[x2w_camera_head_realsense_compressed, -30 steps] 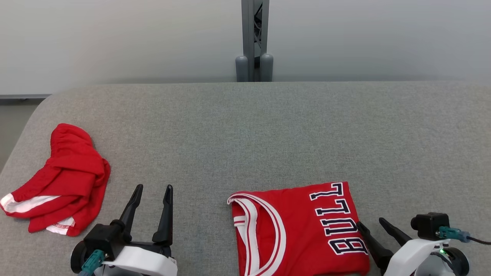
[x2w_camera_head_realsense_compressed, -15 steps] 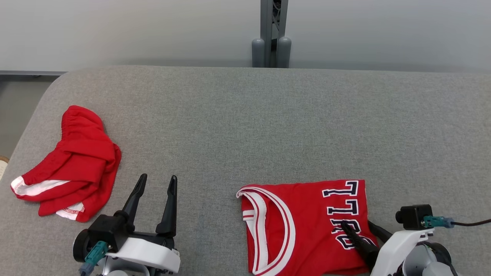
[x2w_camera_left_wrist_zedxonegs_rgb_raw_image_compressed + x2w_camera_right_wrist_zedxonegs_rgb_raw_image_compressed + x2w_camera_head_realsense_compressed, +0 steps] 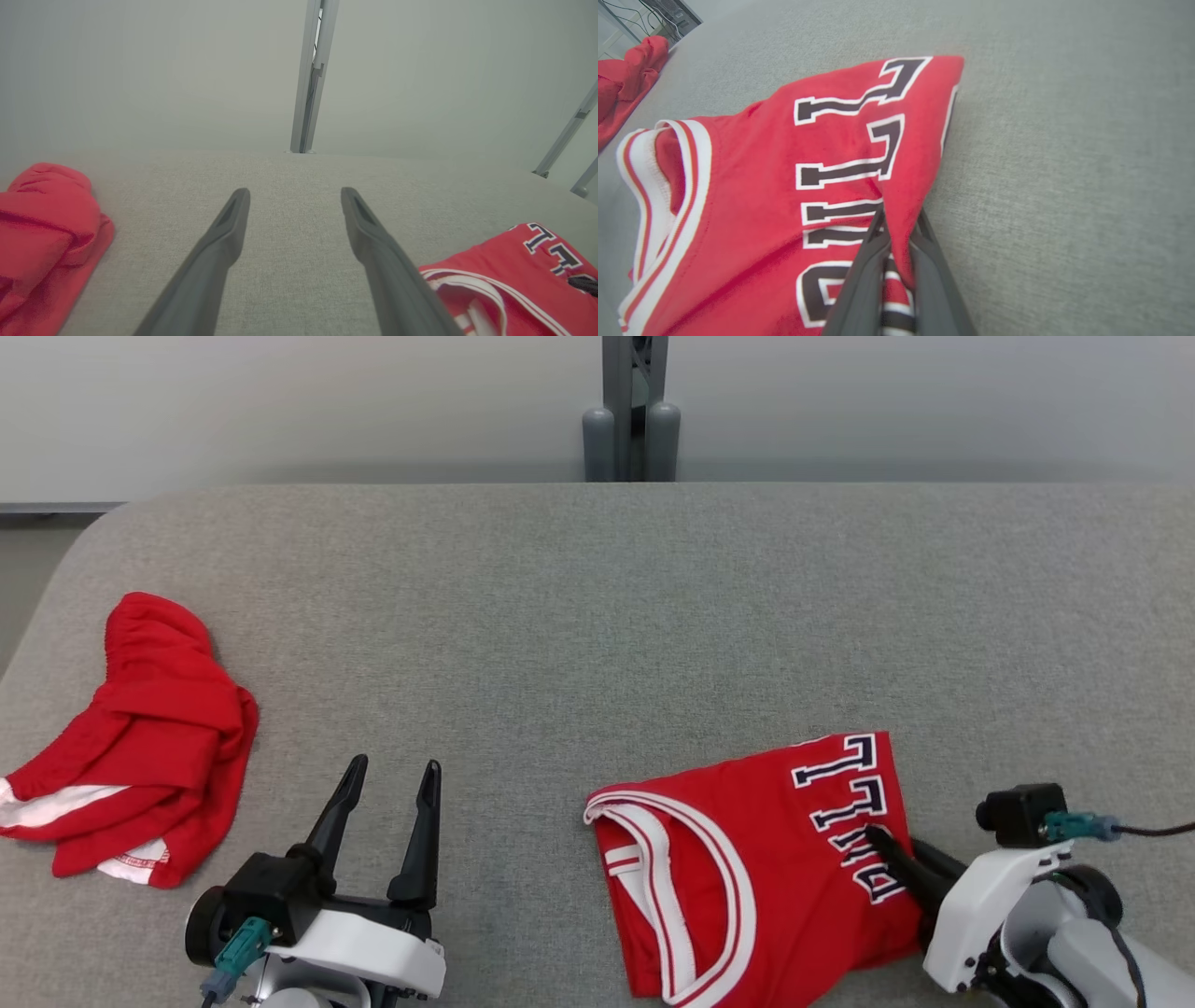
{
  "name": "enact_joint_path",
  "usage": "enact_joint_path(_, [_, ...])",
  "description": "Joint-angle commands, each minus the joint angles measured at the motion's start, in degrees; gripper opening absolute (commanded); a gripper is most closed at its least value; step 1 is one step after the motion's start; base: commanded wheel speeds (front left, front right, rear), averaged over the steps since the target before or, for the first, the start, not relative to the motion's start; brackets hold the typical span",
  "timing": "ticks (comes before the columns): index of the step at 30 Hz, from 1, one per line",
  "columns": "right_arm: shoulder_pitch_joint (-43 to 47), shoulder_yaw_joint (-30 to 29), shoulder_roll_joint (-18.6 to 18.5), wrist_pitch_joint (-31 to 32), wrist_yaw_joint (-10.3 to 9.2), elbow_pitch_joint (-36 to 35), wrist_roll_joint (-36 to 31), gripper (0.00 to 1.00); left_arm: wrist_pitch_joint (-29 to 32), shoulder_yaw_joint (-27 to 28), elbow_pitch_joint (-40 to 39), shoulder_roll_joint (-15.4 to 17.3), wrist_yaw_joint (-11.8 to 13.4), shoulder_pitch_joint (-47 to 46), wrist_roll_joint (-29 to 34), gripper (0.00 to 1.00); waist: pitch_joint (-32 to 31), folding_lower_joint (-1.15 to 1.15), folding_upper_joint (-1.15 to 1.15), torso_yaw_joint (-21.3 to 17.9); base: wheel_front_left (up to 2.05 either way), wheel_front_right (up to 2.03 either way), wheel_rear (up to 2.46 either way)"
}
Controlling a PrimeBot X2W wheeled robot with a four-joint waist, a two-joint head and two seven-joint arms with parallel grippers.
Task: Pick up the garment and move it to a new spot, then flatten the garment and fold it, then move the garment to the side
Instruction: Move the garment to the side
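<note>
The garment (image 3: pixel 747 859) is a folded red jersey with white trim and dark block letters, lying on the grey padded table (image 3: pixel 597 616) at the near right. My right gripper (image 3: pixel 896 845) is shut on its lettered right edge; in the right wrist view the red cloth of the jersey (image 3: pixel 752 186) is pinched and bunched between the two fingers of the right gripper (image 3: pixel 900 219). My left gripper (image 3: pixel 394 765) stands open over bare table at the near left, nothing between its fingers (image 3: pixel 219 242). The jersey (image 3: pixel 514 275) lies to the right of it.
A crumpled pair of red shorts (image 3: pixel 149 747) with white trim lies near the table's left edge, also in the left wrist view (image 3: pixel 37 219). A grey metal post (image 3: pixel 630 411) stands behind the far edge. The table's rounded left corner drops off beyond the shorts.
My right gripper slid onto the jersey's lettered edge and shut on it. That edge has bunched and the jersey has turned a little. The head camera shifted; the left gripper stays open.
</note>
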Motion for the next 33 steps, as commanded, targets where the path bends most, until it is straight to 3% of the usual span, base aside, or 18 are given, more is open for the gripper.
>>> enact_joint_path(1, [-1.94,0.22,-1.72,-0.41,-0.04,0.57,-0.40,0.00,-0.22,-0.07,-0.18,0.25,-0.23,-1.54,0.36,1.00,1.53,0.00,0.00,-1.51,0.00,0.00,0.00])
enact_joint_path(16, [-17.11,1.83,-14.70,-0.61,-0.05,5.42,-7.50,0.00,-0.22,-5.56,-0.73,0.26,-1.82,-8.97,2.73,1.00,13.36,0.00,0.00,-10.04,0.00,0.00,0.00])
enact_joint_path(21, [-22.53,1.37,-17.21,-1.27,-0.05,8.44,-11.91,0.00,-0.21,-6.62,-1.03,0.27,-2.28,-12.10,3.47,1.00,18.24,0.00,0.00,-12.57,0.00,0.00,0.00])
enact_joint_path(28, [-27.86,-1.24,-18.08,-3.43,-0.05,15.04,-19.89,0.00,-0.21,-6.63,-1.15,0.30,-2.84,-15.23,4.61,1.00,22.91,0.00,0.00,-14.22,0.00,0.00,0.00])
enact_joint_path(33, [-31.59,-6.26,-17.31,-6.09,-0.05,21.54,-27.16,0.00,-0.06,-6.16,-0.62,0.30,-3.21,-16.25,5.00,1.00,25.20,0.00,0.00,-14.63,0.00,0.00,0.00])
